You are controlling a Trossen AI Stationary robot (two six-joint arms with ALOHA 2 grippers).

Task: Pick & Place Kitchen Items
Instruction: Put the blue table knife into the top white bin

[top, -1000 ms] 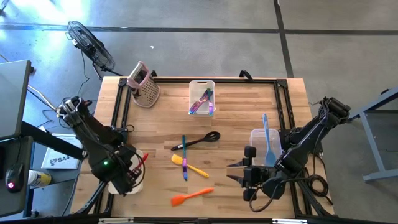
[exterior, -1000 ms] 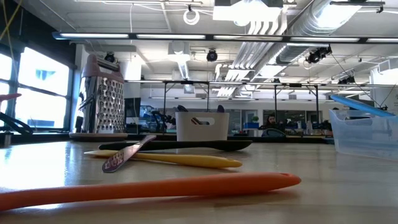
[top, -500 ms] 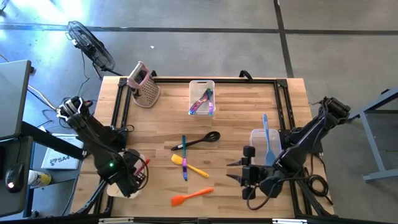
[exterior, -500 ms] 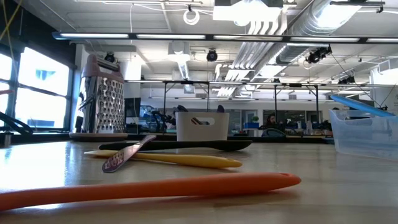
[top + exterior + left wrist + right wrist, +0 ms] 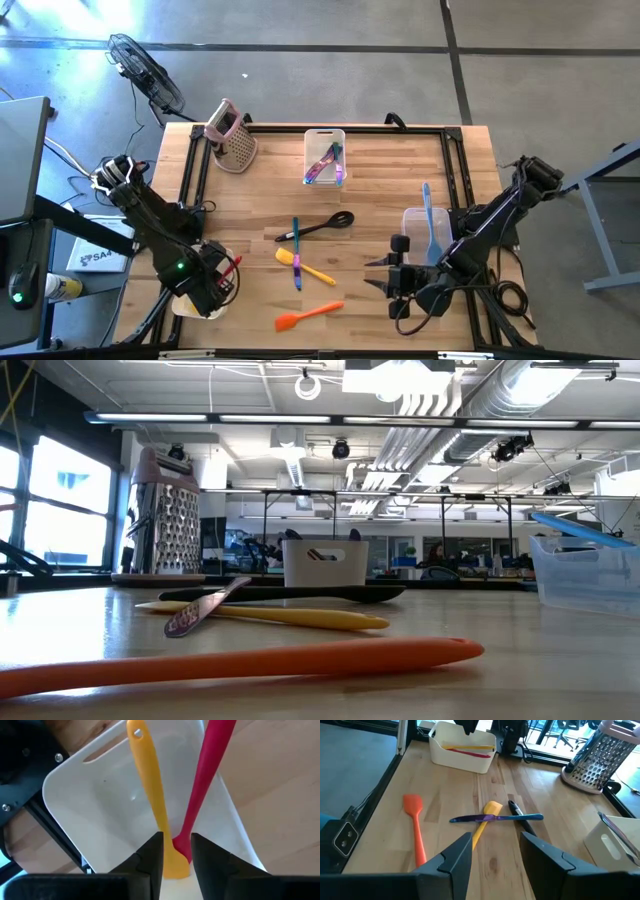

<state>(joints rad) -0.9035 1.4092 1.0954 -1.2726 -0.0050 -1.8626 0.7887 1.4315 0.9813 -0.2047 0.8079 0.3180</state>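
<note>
My left gripper [image 5: 177, 855] points down into a white bin [image 5: 95, 795] at the table's near left corner. Its fingers stand a little apart. In the bin lie a red utensil [image 5: 205, 775] and a yellow one [image 5: 150, 785]. The near ends of both show between the fingers, and I see no finger touching them. My right gripper [image 5: 495, 855] hovers open over the near right of the table. On the wood between the arms lie an orange spatula [image 5: 308, 316], a yellow spatula [image 5: 303, 266], a blue utensil [image 5: 296, 252] and a black ladle [image 5: 318, 227].
A pink grater [image 5: 232, 137] stands at the far left. A white bin [image 5: 324, 140] with several utensils stands at the far middle. A clear bin [image 5: 415, 222] with a blue spatula [image 5: 430, 225] sits beside the right arm. A black frame [image 5: 455, 160] runs along the table's edges.
My left gripper has gone down over the near left white bin, and the red utensil has sunk with it. Only a bit of the utensil's end still shows at the left of the low view.
</note>
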